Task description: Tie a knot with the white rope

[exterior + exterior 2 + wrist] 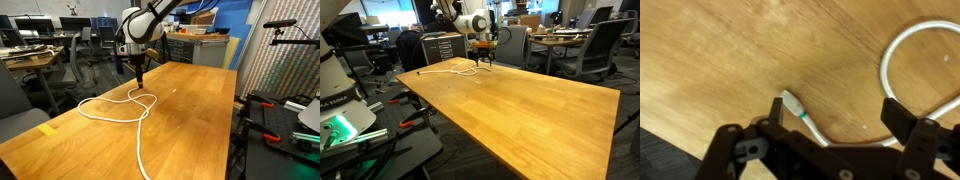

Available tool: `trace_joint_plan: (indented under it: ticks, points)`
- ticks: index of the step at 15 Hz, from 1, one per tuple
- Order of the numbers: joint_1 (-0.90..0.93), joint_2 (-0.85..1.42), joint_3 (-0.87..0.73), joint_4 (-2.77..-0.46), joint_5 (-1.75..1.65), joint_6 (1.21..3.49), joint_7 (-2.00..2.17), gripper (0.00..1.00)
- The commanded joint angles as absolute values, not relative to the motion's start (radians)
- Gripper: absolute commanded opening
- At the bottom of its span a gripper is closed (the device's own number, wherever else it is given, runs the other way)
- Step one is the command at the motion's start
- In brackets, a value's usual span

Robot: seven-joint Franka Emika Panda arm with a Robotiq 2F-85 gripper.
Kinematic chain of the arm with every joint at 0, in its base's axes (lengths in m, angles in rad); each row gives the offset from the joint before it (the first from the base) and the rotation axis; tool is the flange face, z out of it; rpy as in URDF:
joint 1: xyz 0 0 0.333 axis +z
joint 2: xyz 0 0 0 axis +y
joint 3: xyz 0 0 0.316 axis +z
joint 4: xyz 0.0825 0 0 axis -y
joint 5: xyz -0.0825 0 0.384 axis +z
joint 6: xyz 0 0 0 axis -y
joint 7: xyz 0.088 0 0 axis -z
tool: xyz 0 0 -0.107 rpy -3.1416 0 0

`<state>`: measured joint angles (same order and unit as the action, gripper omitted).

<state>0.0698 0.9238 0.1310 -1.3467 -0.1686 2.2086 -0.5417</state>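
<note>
The white rope (137,135) lies on the wooden table (195,120), forming a loose loop with a long tail running toward the near edge. It also shows in an exterior view (460,70) at the table's far corner. My gripper (138,72) hangs just above the loop's far side, fingers pointing down, and also shows in an exterior view (485,60). In the wrist view the gripper (838,115) is open. One rope end (792,103), with a green band near its tip, lies on the table between the fingers, close to the left one. A curve of the rope (887,60) arcs beyond the right finger.
Office chairs (80,55) and desks stand beyond the table's far side. A drawer cabinet (195,48) stands behind the table. Black equipment (275,115) sits beside the table's right edge. My own arm's base (340,100) stands near the table corner.
</note>
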Motion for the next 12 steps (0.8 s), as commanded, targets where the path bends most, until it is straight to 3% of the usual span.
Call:
trace_joint_plan:
  ticks: [1,3,6,7,8,10,12]
  points:
    - [0.061,0.955,0.111,-1.319,-0.215,2.22,-0.578,0.94]
    - [0.056,0.98,0.11,-1.297,-0.221,2.225,-0.596,0.68]
    - [0.052,1.015,0.116,-1.265,-0.222,2.25,-0.629,0.42]
    - [0.055,1.019,0.114,-1.249,-0.226,2.254,-0.634,0.51]
    - [0.059,1.018,0.11,-1.24,-0.229,2.254,-0.637,0.73]
    - [0.062,1.028,0.11,-1.218,-0.233,2.265,-0.649,0.78]
    - [0.066,1.046,0.114,-1.191,-0.228,2.269,-0.658,0.92]
